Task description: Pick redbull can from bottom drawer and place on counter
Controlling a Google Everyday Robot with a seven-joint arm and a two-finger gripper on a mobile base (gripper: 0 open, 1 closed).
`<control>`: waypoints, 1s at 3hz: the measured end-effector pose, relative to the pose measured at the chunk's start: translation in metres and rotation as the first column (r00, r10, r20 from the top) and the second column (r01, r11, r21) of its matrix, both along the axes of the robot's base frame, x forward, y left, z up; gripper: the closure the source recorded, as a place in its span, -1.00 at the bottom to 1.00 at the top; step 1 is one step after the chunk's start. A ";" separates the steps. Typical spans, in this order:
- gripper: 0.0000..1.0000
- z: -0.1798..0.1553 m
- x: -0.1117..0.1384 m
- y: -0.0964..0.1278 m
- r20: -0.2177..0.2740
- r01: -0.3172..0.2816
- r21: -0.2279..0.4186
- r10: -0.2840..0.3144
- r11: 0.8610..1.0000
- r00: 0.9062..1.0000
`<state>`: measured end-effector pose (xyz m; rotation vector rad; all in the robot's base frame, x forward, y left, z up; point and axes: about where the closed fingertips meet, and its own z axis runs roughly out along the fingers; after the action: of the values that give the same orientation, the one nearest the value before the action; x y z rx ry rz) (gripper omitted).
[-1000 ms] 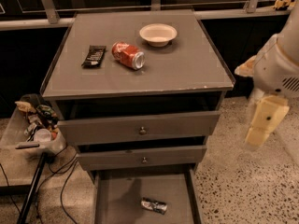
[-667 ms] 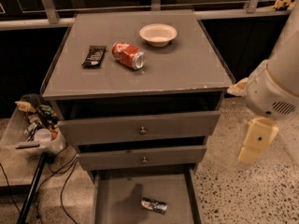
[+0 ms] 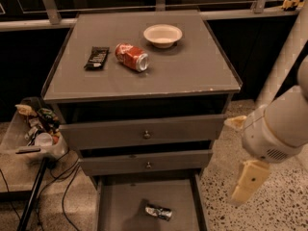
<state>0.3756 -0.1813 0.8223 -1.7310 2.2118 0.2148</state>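
The redbull can [image 3: 159, 211] lies on its side on the floor of the bottom drawer [image 3: 122, 203], which is pulled out at the frame's lower middle. Above it sits the counter [image 3: 192, 71], the grey top of the cabinet. My gripper [image 3: 247, 183] hangs at the lower right, off the cabinet's right side and above the speckled floor, right of the drawer and higher than the can. Both its pale tan finger pieces show, one below the white wrist and the other's tip at the wrist's upper left.
On the counter lie a red soda can [image 3: 132, 57] on its side, a dark snack packet [image 3: 96, 57] and a white bowl [image 3: 162, 34]. Two upper knobbed drawers [image 3: 144, 134] stand slightly open. A cluttered tray [image 3: 36, 134] with cables and a stand is at the left.
My arm and gripper have come down and moved left, closer to the cabinet's right side. The can and the counter items have stayed put.
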 end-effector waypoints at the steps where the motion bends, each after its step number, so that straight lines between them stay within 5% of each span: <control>1: -1.00 -0.033 -0.010 0.012 0.035 -0.018 0.052 0.016 0.998 0.999; 2: -1.00 -0.073 -0.011 0.027 0.035 -0.022 0.079 0.019 0.997 0.999; 3: -1.00 -0.076 -0.012 0.029 0.030 -0.030 0.083 0.027 0.996 0.999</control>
<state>0.3634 -0.1519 0.7463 -1.7114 2.1278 0.2837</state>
